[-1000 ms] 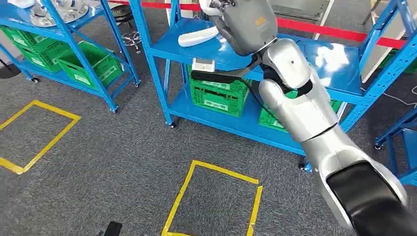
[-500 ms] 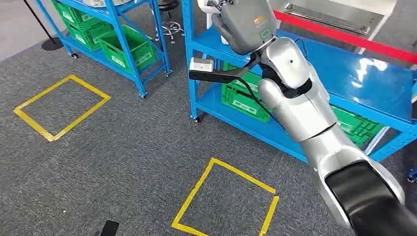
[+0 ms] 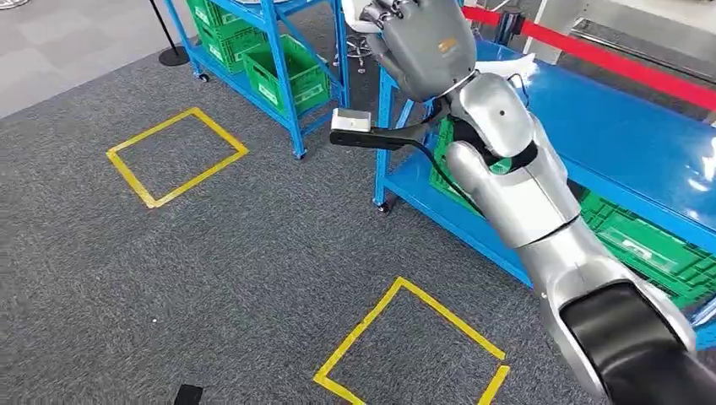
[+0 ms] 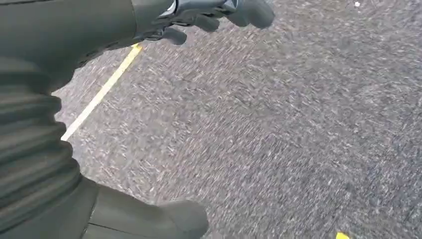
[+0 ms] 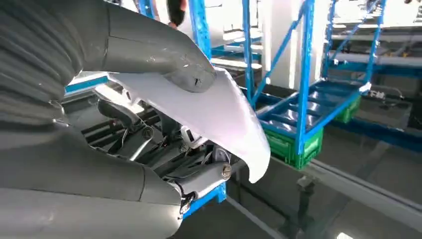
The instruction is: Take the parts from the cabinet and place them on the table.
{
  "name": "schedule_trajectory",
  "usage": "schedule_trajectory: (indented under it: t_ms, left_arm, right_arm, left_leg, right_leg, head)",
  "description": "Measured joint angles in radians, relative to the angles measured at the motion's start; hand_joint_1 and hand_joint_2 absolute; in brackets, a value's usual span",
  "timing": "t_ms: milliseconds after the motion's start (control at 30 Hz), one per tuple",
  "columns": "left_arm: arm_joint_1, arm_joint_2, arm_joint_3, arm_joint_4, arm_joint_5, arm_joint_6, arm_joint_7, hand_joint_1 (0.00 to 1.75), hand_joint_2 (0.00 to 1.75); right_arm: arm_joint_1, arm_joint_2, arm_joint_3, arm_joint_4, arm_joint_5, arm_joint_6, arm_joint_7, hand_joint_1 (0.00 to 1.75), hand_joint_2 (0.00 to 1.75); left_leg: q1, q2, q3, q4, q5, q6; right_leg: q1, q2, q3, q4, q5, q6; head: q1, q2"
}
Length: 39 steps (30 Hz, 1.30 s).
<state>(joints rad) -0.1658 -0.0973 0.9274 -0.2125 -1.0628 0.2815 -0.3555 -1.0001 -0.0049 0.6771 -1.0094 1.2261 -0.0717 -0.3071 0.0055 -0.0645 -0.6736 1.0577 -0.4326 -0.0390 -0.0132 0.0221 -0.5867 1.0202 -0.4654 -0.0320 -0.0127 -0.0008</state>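
My right hand (image 3: 420, 44) is raised at the top of the head view, in front of the blue cabinet (image 3: 608, 139). In the right wrist view this hand (image 5: 99, 99) holds a curved white part (image 5: 219, 117), with the thumb (image 5: 164, 55) pressed on its upper face and the fingers underneath. A white edge of the part (image 3: 361, 14) peeks out past the hand in the head view. Another white piece (image 3: 511, 66) lies on the cabinet's shelf behind the arm. My left hand (image 4: 74, 99) hangs over grey carpet with fingers (image 4: 214, 12) and thumb (image 4: 164, 219) apart, holding nothing.
Green crates (image 3: 650, 245) sit on the cabinet's lower shelf. A second blue rack with green crates (image 3: 283, 67) stands at the back left. Yellow tape squares (image 3: 177, 156) (image 3: 414, 337) mark the grey carpet. Red barrier tape (image 3: 625, 63) runs behind the cabinet.
The whole picture has shifted, so the camera has turned: cabinet and racks slid to the right and the floor squares moved. My right hand keeps the white part held high.
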Motion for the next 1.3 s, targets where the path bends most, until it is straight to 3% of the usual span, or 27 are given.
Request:
schedule_trajectory:
  t_ms: [33, 67, 133, 167, 233, 267, 300, 333, 433, 467, 500, 533, 600, 633, 700, 733, 767, 800, 833, 967, 1033, 1067, 1133, 1167, 1233, 1267, 1300]
  left_arm:
    - [-0.006, 0.000, 0.000, 0.000, 0.000, 0.001, 0.000, 0.00, 1.75]
    - [-0.010, 0.000, 0.000, 0.000, 0.000, 0.002, 0.000, 0.00, 1.75]
    - [-0.010, -0.001, 0.000, 0.000, 0.004, 0.004, 0.002, 0.00, 1.75]
    - [-0.010, -0.001, 0.001, 0.000, 0.004, 0.004, 0.003, 0.00, 1.75]
    - [-0.010, 0.001, 0.004, 0.000, 0.005, 0.005, 0.005, 0.00, 1.75]
    - [-0.011, 0.002, 0.004, 0.000, 0.005, 0.005, 0.004, 0.00, 1.75]
    - [-0.013, 0.003, 0.005, 0.000, 0.005, 0.005, 0.005, 0.00, 1.75]
    - [-0.015, 0.003, 0.005, 0.000, 0.005, 0.005, 0.008, 0.00, 1.75]
    - [-0.009, 0.006, 0.005, 0.000, 0.003, 0.005, 0.014, 0.00, 1.75]
    - [-0.006, 0.007, 0.005, 0.000, 0.002, 0.005, 0.013, 0.00, 1.75]
    - [-0.007, 0.007, 0.005, 0.000, 0.002, 0.005, 0.013, 0.00, 1.75]
    - [-0.009, 0.008, 0.005, 0.000, -0.002, 0.004, 0.013, 0.00, 1.75]
    - [-0.009, 0.008, 0.005, 0.000, -0.005, 0.002, 0.009, 0.00, 1.75]
    - [-0.007, 0.009, 0.005, 0.000, -0.005, 0.000, 0.006, 0.00, 1.75]
    - [-0.002, 0.010, 0.005, 0.000, -0.015, -0.010, 0.002, 0.00, 1.75]
    - [0.000, 0.011, 0.005, 0.000, -0.022, -0.018, 0.003, 0.00, 1.75]
    - [0.000, 0.011, 0.005, 0.000, -0.031, -0.027, 0.005, 0.00, 1.75]
    - [0.000, 0.014, 0.004, 0.000, -0.040, -0.036, 0.008, 0.00, 1.75]
    - [0.000, 0.019, 0.002, -0.001, -0.052, -0.043, 0.011, 0.00, 1.75]
    - [0.021, 0.039, -0.005, -0.002, -0.069, -0.052, 0.010, 0.00, 1.75]
    - [0.025, 0.048, -0.006, -0.002, -0.071, -0.053, 0.010, 0.00, 1.75]
    - [0.024, 0.053, -0.007, -0.002, -0.074, -0.053, 0.010, 0.00, 1.75]
    - [0.029, 0.063, -0.010, -0.002, -0.077, -0.055, 0.011, 0.00, 1.75]
    - [0.035, 0.066, -0.011, -0.002, -0.077, -0.059, 0.013, 0.00, 1.75]
    - [0.050, 0.076, -0.011, -0.001, -0.075, -0.066, 0.014, 0.00, 1.75]
    - [0.054, 0.080, -0.011, -0.001, -0.074, -0.068, 0.014, 0.00, 1.75]
    - [0.056, 0.084, -0.012, -0.002, -0.074, -0.068, 0.013, 0.00, 1.75]
  right_arm:
    - [-0.001, 0.000, -0.001, -0.001, 0.002, -0.001, 0.001, 1.75, 1.75]
    - [0.000, -0.002, -0.003, -0.002, 0.003, -0.001, 0.002, 1.75, 1.75]
    - [0.002, -0.001, -0.003, -0.003, 0.011, 0.000, 0.003, 1.75, 1.75]
    - [0.003, -0.001, -0.003, -0.005, 0.011, 0.001, 0.003, 1.75, 1.75]
    - [0.003, -0.001, -0.004, -0.014, 0.012, 0.002, 0.005, 1.75, 1.75]
    - [0.002, -0.002, -0.005, -0.019, 0.012, 0.002, 0.005, 1.75, 1.75]
    - [0.002, -0.002, -0.009, -0.023, 0.012, 0.001, 0.007, 1.75, 1.75]
    - [0.002, -0.007, -0.012, -0.028, 0.015, -0.001, 0.012, 1.75, 1.75]
    - [0.009, -0.008, -0.015, -0.044, 0.028, -0.001, 0.022, 1.75, 1.75]
    - [0.011, -0.012, -0.019, -0.051, 0.032, 0.000, 0.026, 1.75, 1.75]
    - [0.014, -0.017, -0.024, -0.056, 0.033, 0.000, 0.026, 1.75, 1.75]
    - [0.016, -0.026, -0.027, -0.060, 0.035, 0.000, 0.027, 1.75, 1.75]
    - [0.028, -0.050, -0.031, -0.067, 0.039, 0.005, 0.025, 1.75, 1.75]
    - [0.037, -0.058, -0.033, -0.072, 0.039, 0.010, 0.024, 1.75, 1.75]
    - [0.048, -0.071, -0.037, -0.081, 0.034, 0.020, 0.016, 1.75, 1.75]
    - [0.048, -0.076, -0.043, -0.090, 0.030, 0.024, 0.014, 1.75, 1.75]
    - [0.048, -0.079, -0.048, -0.099, 0.030, 0.028, 0.013, 1.75, 1.75]
    - [0.049, -0.084, -0.050, -0.107, 0.029, 0.029, 0.012, 1.75, 1.75]
    - [0.052, -0.089, -0.050, -0.113, 0.030, 0.030, 0.011, 1.75, 1.75]
    - [0.069, -0.108, -0.058, -0.135, 0.028, 0.031, 0.013, 1.75, 1.75]
    - [0.079, -0.118, -0.070, -0.151, 0.022, 0.029, 0.010, 1.75, 1.75]
    - [0.086, -0.138, -0.077, -0.160, 0.021, 0.029, 0.007, 1.75, 1.75]
    - [0.107, -0.173, -0.087, -0.176, 0.012, 0.033, -0.005, 1.75, 1.75]
    - [0.114, -0.189, -0.089, -0.182, 0.007, 0.037, -0.015, 1.75, 1.75]
    - [0.120, -0.215, -0.097, -0.198, -0.008, 0.043, -0.030, 1.75, 1.75]
    - [0.120, -0.228, -0.099, -0.207, -0.013, 0.046, -0.031, 1.75, 1.75]
    - [0.120, -0.236, -0.101, -0.214, -0.014, 0.047, -0.033, 1.75, 1.75]
  left_leg:
    - [0.001, 0.036, -0.031, 0.065, -0.036, -0.005]
    - [0.004, 0.052, -0.072, 0.152, -0.076, -0.009]
    - [0.007, 0.059, -0.135, 0.280, -0.113, -0.015]
    - [0.008, 0.060, -0.128, 0.267, -0.097, -0.016]
    - [0.008, 0.072, -0.047, 0.122, -0.022, -0.014]
    - [0.007, 0.104, 0.011, 0.023, 0.015, -0.010]
    - [-0.005, 0.157, 0.041, -0.032, 0.004, -0.005]
    - [-0.006, 0.139, 0.044, -0.037, 0.011, 0.014]
    - [-0.008, 0.100, 0.038, -0.035, 0.009, 0.029]
    - [-0.001, 0.089, 0.042, -0.042, 0.013, 0.039]
    - [0.000, 0.077, 0.042, -0.042, 0.013, 0.042]
    - [0.001, 0.068, 0.041, -0.042, 0.015, 0.049]
    - [0.000, 0.040, 0.041, -0.041, 0.015, 0.052]
    - [0.000, 0.023, 0.041, -0.040, 0.015, 0.052]
    - [0.000, -0.005, 0.041, -0.036, 0.014, 0.052]
    - [0.000, -0.021, 0.040, -0.033, 0.014, 0.050]
    - [0.001, -0.034, 0.040, -0.029, 0.012, 0.047]
    - [0.003, -0.045, 0.037, -0.026, 0.011, 0.043]
    - [0.000, -0.057, 0.032, -0.023, 0.012, 0.033]
    - [0.007, -0.094, 0.020, -0.036, 0.025, 0.004]
    - [-0.002, 0.018, -0.008, 0.025, -0.018, 0.004]
    - [-0.002, 0.044, -0.043, 0.102, -0.059, 0.000]
    - [0.000, 0.057, -0.113, 0.257, -0.121, -0.003]
    - [0.000, 0.058, -0.122, 0.279, -0.120, -0.004]
    - [0.000, 0.063, -0.067, 0.187, -0.067, -0.001]
    - [-0.001, 0.080, -0.012, 0.090, -0.027, 0.003]
    - [-0.004, 0.122, 0.044, -0.001, 0.000, 0.009]
  right_leg:
    - [0.003, -0.014, 0.002, 0.000, -0.001, -0.002]
    - [0.005, -0.030, 0.003, 0.000, -0.003, -0.005]
    - [0.006, -0.060, 0.004, 0.001, -0.006, -0.007]
    - [0.006, -0.073, 0.005, 0.001, -0.008, -0.006]
    - [0.006, -0.099, 0.010, 0.002, -0.014, -0.002]
    - [0.006, -0.111, 0.016, 0.003, -0.018, 0.002]
    - [0.013, -0.122, 0.018, 0.004, -0.024, 0.008]
    - [0.017, -0.130, 0.018, 0.008, -0.028, 0.013]
    - [0.018, -0.164, 0.027, 0.002, -0.034, 0.027]
    - [0.012, -0.144, 0.025, 0.009, -0.043, 0.038]
    - [0.007, -0.080, 0.014, 0.040, -0.063, 0.042]
    - [0.006, -0.047, -0.017, 0.105, -0.098, 0.043]
    - [0.006, -0.028, -0.098, 0.266, -0.163, 0.046]
    - [0.006, -0.027, -0.132, 0.322, -0.173, 0.045]
    - [0.006, -0.024, -0.131, 0.290, -0.128, 0.041]
    - [0.004, -0.019, -0.094, 0.201, -0.074, 0.038]
    - [0.001, 0.000, -0.047, 0.101, -0.024, 0.037]
    - [-0.005, 0.048, -0.018, 0.030, -0.013, 0.037]
    - [0.001, 0.060, -0.015, 0.024, -0.017, 0.039]
    - [0.004, 0.013, -0.010, 0.013, -0.004, 0.010]
    - [0.006, -0.009, -0.004, 0.004, 0.001, -0.001]
    - [0.009, -0.023, -0.004, 0.004, 0.000, -0.003]
    - [0.012, -0.055, -0.003, 0.005, -0.003, -0.007]
    - [0.013, -0.067, -0.003, 0.005, -0.004, -0.007]
    - [0.013, -0.092, -0.002, 0.006, -0.007, -0.005]
    - [0.014, -0.104, 0.001, 0.007, -0.010, -0.003]
    - [0.015, -0.116, 0.006, 0.008, -0.014, 0.000]
  head:
    - [-0.003, 0.000]
    - [-0.003, 0.000]
    - [-0.003, 0.000]
    - [-0.003, 0.000]
    - [-0.003, 0.000]
    - [-0.003, 0.000]
    - [-0.003, 0.000]
    - [-0.001, 0.000]
    - [0.002, 0.000]
    - [0.002, 0.000]
    - [0.002, 0.000]
    - [0.004, 0.000]
    - [0.005, 0.000]
    - [0.005, 0.000]
    - [0.006, 0.000]
    - [0.006, 0.000]
    - [0.006, 0.000]
    - [0.006, 0.000]
    - [0.006, 0.000]
    - [0.007, 0.000]
    - [0.000, 0.000]
    - [0.000, 0.000]
    - [0.000, 0.000]
    - [0.000, 0.000]
    - [0.000, 0.000]
    - [0.000, 0.000]
    - [0.000, 0.000]
